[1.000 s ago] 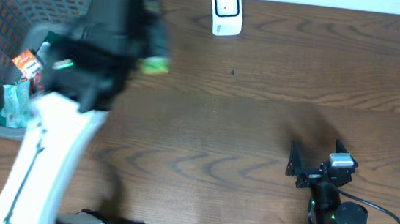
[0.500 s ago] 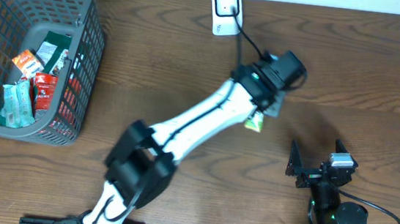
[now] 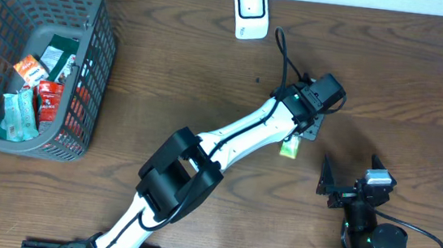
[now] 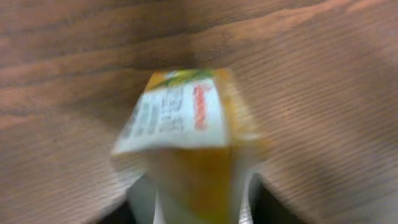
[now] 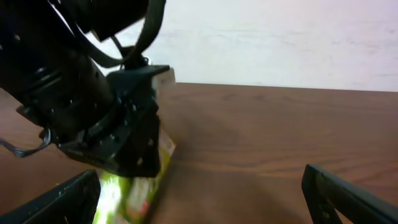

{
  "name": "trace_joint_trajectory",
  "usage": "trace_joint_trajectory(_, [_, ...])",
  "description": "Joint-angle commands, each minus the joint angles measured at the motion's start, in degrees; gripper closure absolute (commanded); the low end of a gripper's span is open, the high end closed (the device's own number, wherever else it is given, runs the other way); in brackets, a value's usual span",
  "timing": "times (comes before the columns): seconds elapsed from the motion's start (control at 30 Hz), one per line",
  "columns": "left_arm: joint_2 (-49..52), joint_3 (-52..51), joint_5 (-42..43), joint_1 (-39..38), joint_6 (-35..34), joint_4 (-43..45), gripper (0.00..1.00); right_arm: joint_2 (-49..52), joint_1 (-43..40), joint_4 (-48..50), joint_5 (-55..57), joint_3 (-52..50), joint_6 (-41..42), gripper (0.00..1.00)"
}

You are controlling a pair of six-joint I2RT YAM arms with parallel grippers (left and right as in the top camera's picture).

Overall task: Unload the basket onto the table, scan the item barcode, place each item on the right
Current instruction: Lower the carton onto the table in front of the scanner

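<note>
The item is a small yellow-green snack packet (image 3: 288, 149) with a white printed label. It sits between the fingers of my left gripper (image 3: 295, 142), low over the wood at right of centre. In the left wrist view the packet (image 4: 186, 118) is blurred and fills the gap of the left gripper (image 4: 199, 202), so the grip is unclear. My right gripper (image 3: 351, 174) stands wide open and empty just right of it. Its wrist view shows the packet (image 5: 140, 193) under the left arm's black head, at the left of the right gripper (image 5: 198, 186). A white scanner (image 3: 249, 11) stands at the far edge.
A grey mesh basket (image 3: 89, 62) at the far left holds several more packets (image 3: 33, 94). The left arm (image 3: 228, 141) lies diagonally across the middle of the table. A black cable (image 3: 281, 52) loops above its wrist.
The left arm swung from the basket across the table to the right with the packet. In the last half second it dropped lower, closer to the right gripper. The right arm has not moved.
</note>
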Motion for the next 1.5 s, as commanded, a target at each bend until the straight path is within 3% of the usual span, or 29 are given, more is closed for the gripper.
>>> trace_joint_trajectory(0.0, [0.61, 0.94, 0.52, 0.31, -0.57, 0.17, 0.43, -0.31, -0.61, -0.2, 0.13, -0.07, 0.76, 0.01])
trace_joint_trajectory(0.1, [0.61, 0.96, 0.52, 0.31, -0.57, 0.2, 0.29, -0.31, -0.61, -0.2, 0.13, -0.07, 0.76, 0.01])
trace_joint_trajectory(0.33, [-1.62, 1.95, 0.48, 1.2, 1.46, 0.15, 0.27, -0.31, -0.61, -0.2, 0.11, -0.07, 0.76, 0.01])
trace_joint_trajectory(0.47, [-3.89, 1.95, 0.42, 1.6, 2.97, -0.68, 0.43, -0.31, -0.61, -0.2, 0.13, -0.07, 0.76, 0.01])
trace_joint_trajectory(0.63, [-4.57, 1.92, 0.5, 2.1, 3.32, -3.69, 0.81, -0.28, -0.61, -0.2, 0.13, -0.07, 0.76, 0.01])
trace_joint_trajectory(0.73, [-4.52, 1.18, 0.52, 1.95, 3.34, -4.79, 0.91, -0.26, -0.61, -0.2, 0.11, -0.07, 0.76, 0.01])
trace_joint_trajectory(1.47, [-4.15, -2.93, 0.57, 1.79, 2.36, 0.46, 0.93, -0.26, -0.61, -0.17, 0.13, -0.07, 0.76, 0.01])
